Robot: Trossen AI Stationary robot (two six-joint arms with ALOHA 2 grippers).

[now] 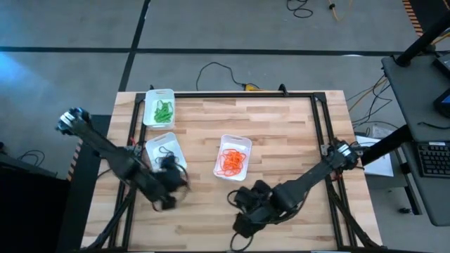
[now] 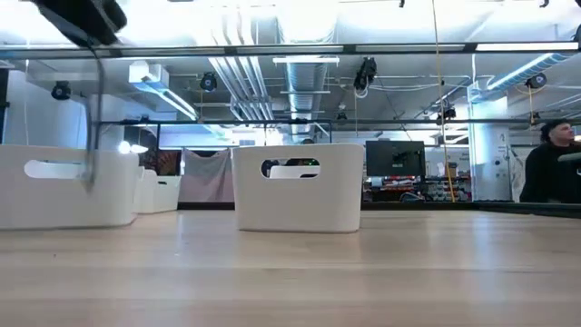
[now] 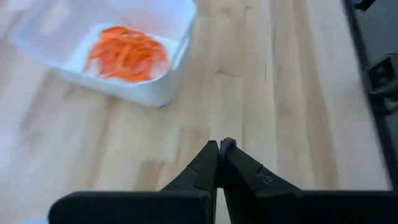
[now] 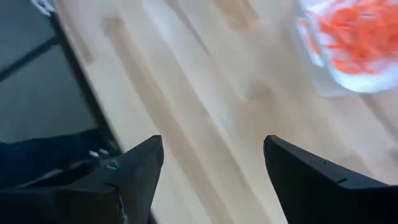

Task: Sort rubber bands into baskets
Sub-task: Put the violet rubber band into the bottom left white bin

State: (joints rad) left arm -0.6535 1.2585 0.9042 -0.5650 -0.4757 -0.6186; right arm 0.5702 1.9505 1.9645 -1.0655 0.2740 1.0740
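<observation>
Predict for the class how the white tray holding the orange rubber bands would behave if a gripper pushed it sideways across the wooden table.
The tray looks thin-walled, so it is probably light and would likely slide on the smooth table. It sits low and wide, so tipping seems unlikely. The orange rubber bands, a loose floppy heap, would probably shift inside it.

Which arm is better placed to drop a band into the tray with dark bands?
Left, probably: the left gripper is beside the dark-band tray; the right gripper is nearer the orange-band tray.
</observation>
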